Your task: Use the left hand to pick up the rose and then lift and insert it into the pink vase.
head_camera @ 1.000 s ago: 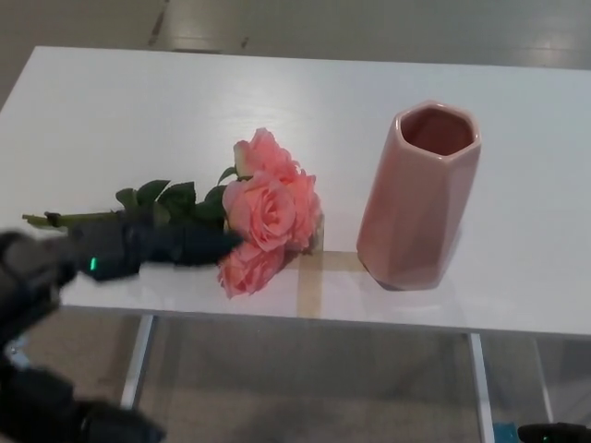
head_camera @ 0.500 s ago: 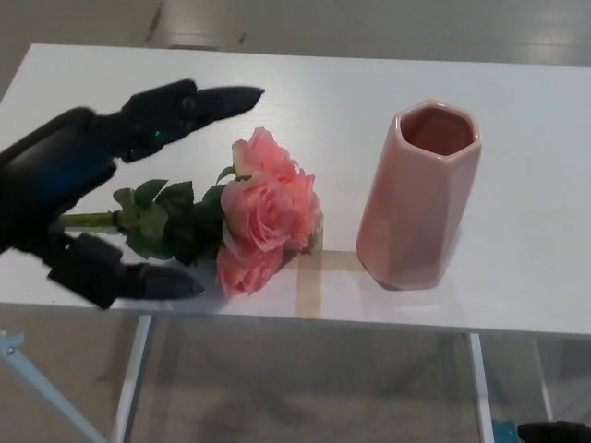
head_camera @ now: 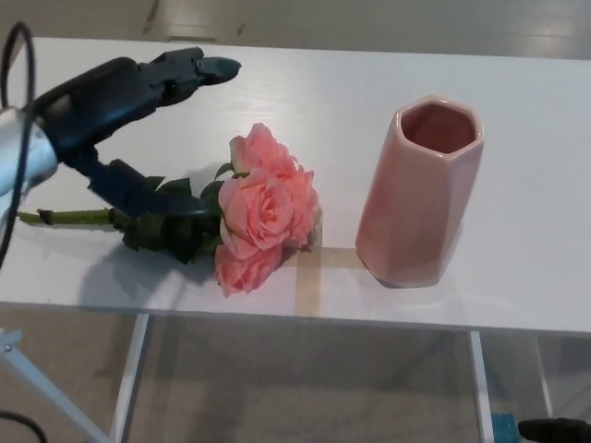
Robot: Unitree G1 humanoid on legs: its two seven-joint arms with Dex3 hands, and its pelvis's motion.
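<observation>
- On the white counter (head_camera: 138, 277), near its front edge, lay the rose (head_camera: 263, 217): a small bunch of salmon-pink blooms with dark green leaves, on its side, the blooms pointing toward the vase.
- Its green stem (head_camera: 69, 218) ran off toward the robot's left, flat on the counter surface.
- Over the stem and leaves hung the left robot hand (head_camera: 125, 120), black, with its fingers spread apart and nothing in its grasp.
- Two thick fingers (head_camera: 189, 69) reached forward above the counter, behind the blooms and clear of them.
- The thumb (head_camera: 138, 192) lay lower down, across the leaves just behind the blooms; whether it actually touched the leaves could not be told.
- A grey forearm section and a black cable showed at the picture's left edge, leading into that hand.
- The pink vase (head_camera: 420, 194) stood upright on the counter to the robot's right of the rose, apart from the blooms, its mouth open and dark inside, its body faceted.
- A pale tan strip of tape (head_camera: 309, 272) was stuck to the counter between the blooms and the vase base, running to the front edge.
- Only a small dark part of the right robot hand showed in the head view, at the bottom right corner.
- Below the counter, white metal legs and a beige floor were visible.
</observation>
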